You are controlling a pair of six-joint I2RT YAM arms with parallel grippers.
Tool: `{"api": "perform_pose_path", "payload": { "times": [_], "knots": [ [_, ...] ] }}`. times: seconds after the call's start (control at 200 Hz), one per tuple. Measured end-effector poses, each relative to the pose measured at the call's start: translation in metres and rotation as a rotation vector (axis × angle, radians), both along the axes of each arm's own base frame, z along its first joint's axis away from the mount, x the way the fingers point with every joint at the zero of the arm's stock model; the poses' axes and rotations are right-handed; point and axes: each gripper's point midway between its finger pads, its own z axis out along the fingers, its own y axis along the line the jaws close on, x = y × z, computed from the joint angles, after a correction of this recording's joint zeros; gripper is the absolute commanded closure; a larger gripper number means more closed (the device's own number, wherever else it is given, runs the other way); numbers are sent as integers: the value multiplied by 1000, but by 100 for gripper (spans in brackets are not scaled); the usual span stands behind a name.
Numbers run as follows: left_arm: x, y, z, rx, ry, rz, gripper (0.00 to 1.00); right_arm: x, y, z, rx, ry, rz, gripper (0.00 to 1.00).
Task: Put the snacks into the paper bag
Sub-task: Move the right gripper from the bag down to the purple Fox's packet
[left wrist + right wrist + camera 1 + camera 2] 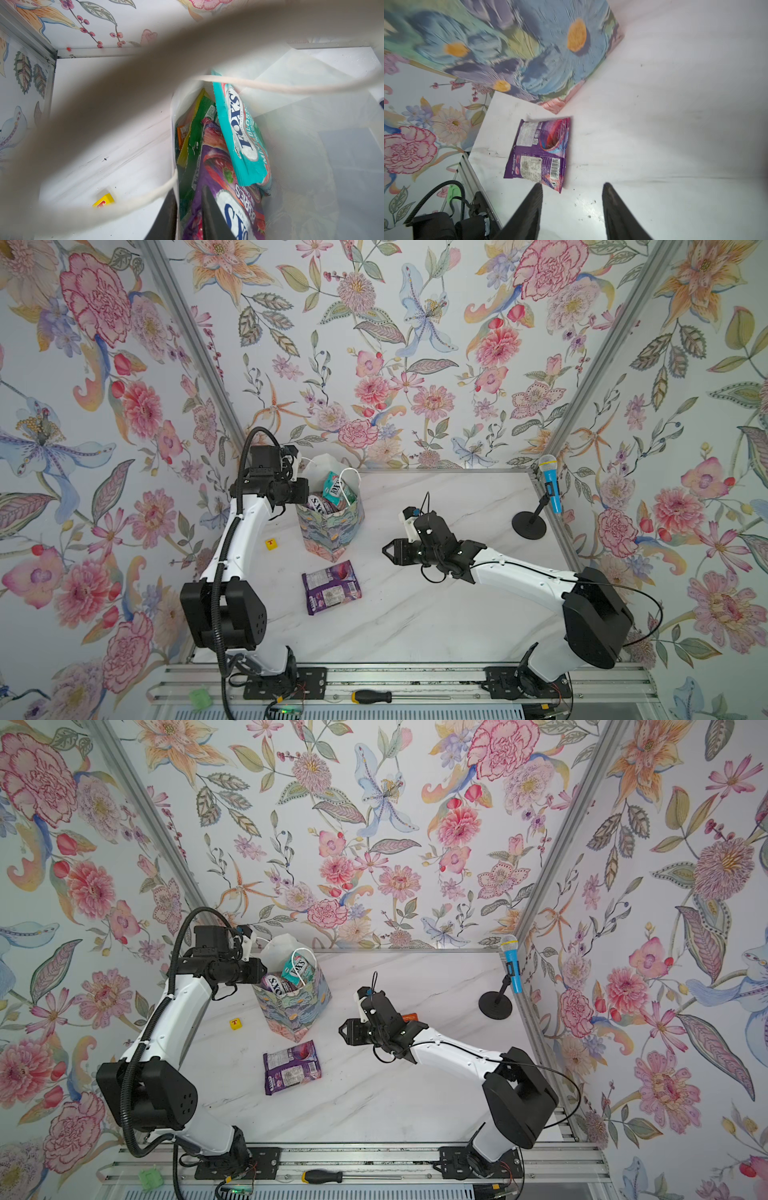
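Observation:
The paper bag (332, 533) (291, 1017) stands upright at the back left, and its painted blue side (529, 52) shows in the right wrist view. My left gripper (305, 494) (189, 216) is shut on its rim, one finger outside and one inside. Inside lie several snacks, a teal FOX'S pouch (337, 488) (241, 135) uppermost. One purple pouch (331, 587) (539, 151) lies flat in front of the bag. My right gripper (384, 551) (572, 187) hangs open and empty to its right. In a top view a small orange packet (410, 1016) peeks out behind the right wrist.
A yellow cube (272, 544) lies left of the bag. A blue microphone on a black stand (549, 483) is at the back right corner. A screwdriver (371, 696) and a green part (199, 697) rest on the front rail. Flowered walls enclose the table.

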Motion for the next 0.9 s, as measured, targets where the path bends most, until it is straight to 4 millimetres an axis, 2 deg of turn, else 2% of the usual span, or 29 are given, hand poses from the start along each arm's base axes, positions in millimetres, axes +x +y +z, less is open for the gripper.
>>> {"api": "perform_pose_path", "payload": {
  "times": [0.175, 0.315, 0.42, 0.651, 0.901],
  "knots": [
    [0, 1, 0, -2, 0, 1, 78, -13, 26, -63, -43, 139, 23, 56],
    [0, 1, 0, -2, 0, 1, 78, -12, 42, -90, -56, 206, 33, 57],
    [0, 1, 0, -3, 0, 1, 78, -12, 54, -94, -46, 226, 50, 58],
    [0, 1, 0, -3, 0, 1, 78, -9, 74, -83, -3, 230, 87, 58],
    [0, 1, 0, -3, 0, 2, 78, -10, 86, -93, 0, 272, 122, 60]
  ]
}}
